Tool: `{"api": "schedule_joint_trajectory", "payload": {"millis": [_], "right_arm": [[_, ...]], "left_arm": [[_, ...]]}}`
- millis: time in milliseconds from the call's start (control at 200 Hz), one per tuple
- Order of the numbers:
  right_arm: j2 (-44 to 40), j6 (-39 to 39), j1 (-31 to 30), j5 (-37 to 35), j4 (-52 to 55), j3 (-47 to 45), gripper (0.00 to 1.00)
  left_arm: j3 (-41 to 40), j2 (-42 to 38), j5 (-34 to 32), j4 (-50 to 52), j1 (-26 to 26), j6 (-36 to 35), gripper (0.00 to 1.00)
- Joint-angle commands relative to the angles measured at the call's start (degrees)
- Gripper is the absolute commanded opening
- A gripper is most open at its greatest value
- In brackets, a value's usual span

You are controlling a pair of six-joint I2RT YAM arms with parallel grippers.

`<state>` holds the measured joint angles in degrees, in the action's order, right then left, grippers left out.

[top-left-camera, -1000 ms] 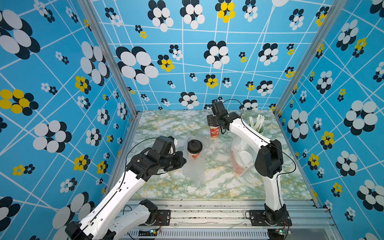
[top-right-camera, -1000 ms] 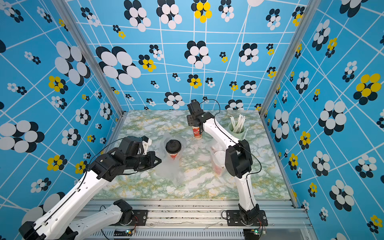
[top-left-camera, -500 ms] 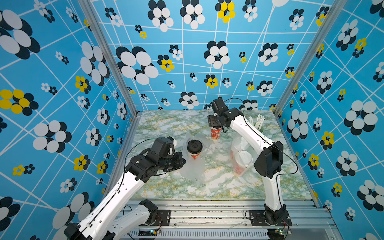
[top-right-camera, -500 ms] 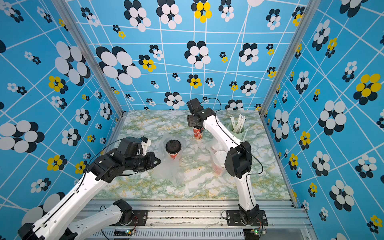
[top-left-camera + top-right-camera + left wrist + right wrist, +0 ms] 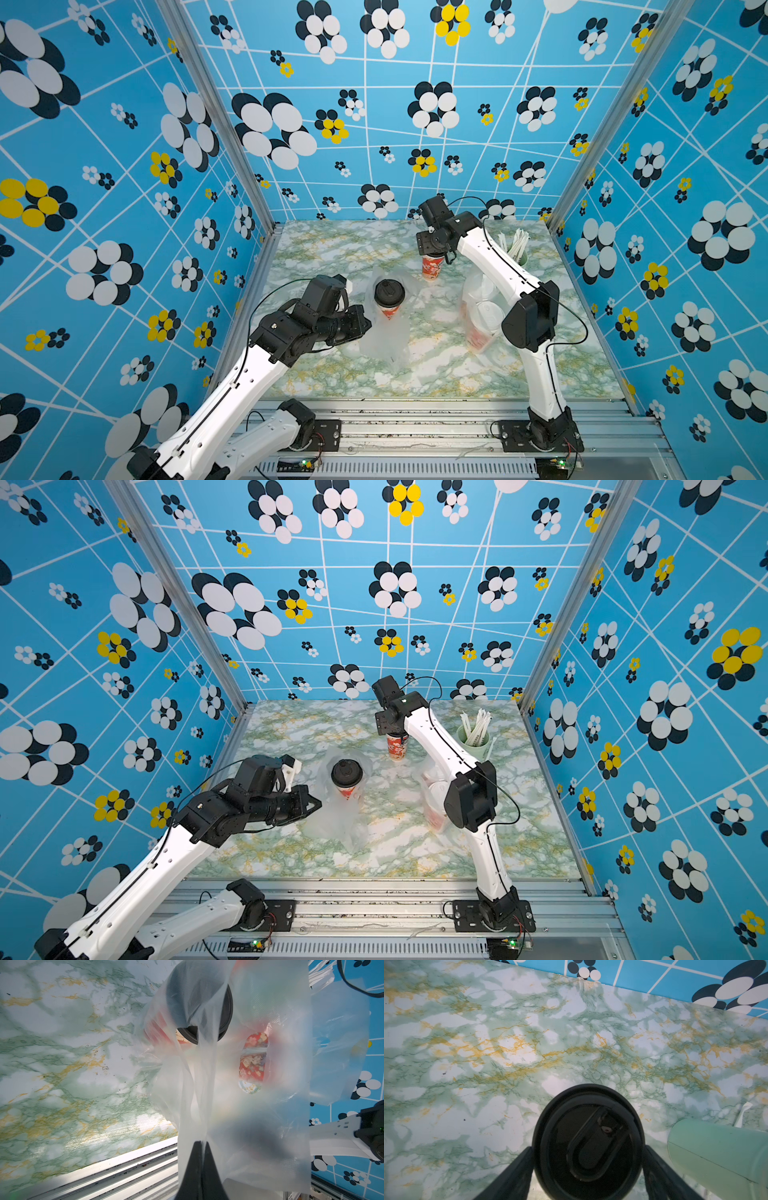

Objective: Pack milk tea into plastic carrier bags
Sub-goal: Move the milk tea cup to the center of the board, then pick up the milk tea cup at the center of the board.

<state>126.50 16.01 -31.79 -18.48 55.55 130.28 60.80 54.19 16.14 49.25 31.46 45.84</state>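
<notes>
**Left claw** (image 5: 200,1144): clenched. Both fingers meet on a fold of thin film from the first carrier bag (image 5: 384,338), on the side of the bag nearest my left arm. In the left wrist view the film runs from my tips toward the cup inside the bag.

**First carrier bag:** it stands near the middle of the counter (image 5: 332,249) with its mouth upward. It contains the bagged black-lid cup (image 5: 389,293), which is upright. In both top views the domed lid of this cup rises clear of the film.

**Right claw** (image 5: 588,1148): released, with the fingers (image 5: 517,1167) spread wide. It points down over the free black-lid cup (image 5: 432,268), one finger on each side of the lid. I cannot tell whether the pads touch the lid rim.

**Free black-lid cup:** it stands upright on the counter toward the rear wall, outside both bags and behind the first carrier bag. The pale green straw cup (image 5: 473,742) stands near it, on my right.

**Second carrier bag** (image 5: 473,286): it rests on the counter on my right side, partly hidden by my right arm. It holds the white-lid cups (image 5: 490,316). One flat white lid shows clearly, and red print shows through the film below it. I cannot tell whether these cups stand upright.
</notes>
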Motion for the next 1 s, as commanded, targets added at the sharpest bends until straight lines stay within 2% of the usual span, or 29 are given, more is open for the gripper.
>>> {"api": "schedule_joint_trajectory", "payload": {"millis": [0,365,995], "right_arm": [[0.68,1.45,0.55,0.95,1.85,0.93,0.82],[1.77,1.15,1.29,3.17,1.45,2.37,0.79],[4.22,1.07,1.92,2.7,3.24,2.52,0.75]], "left_arm": [[-0.76,-0.25,0.78,-0.48,-0.57,0.12,0.0],[-0.41,0.13,1.02,-0.83,-0.55,0.28,0.0],[-0.5,-0.23,0.87,-0.57,-0.54,0.51,0.0]]}}
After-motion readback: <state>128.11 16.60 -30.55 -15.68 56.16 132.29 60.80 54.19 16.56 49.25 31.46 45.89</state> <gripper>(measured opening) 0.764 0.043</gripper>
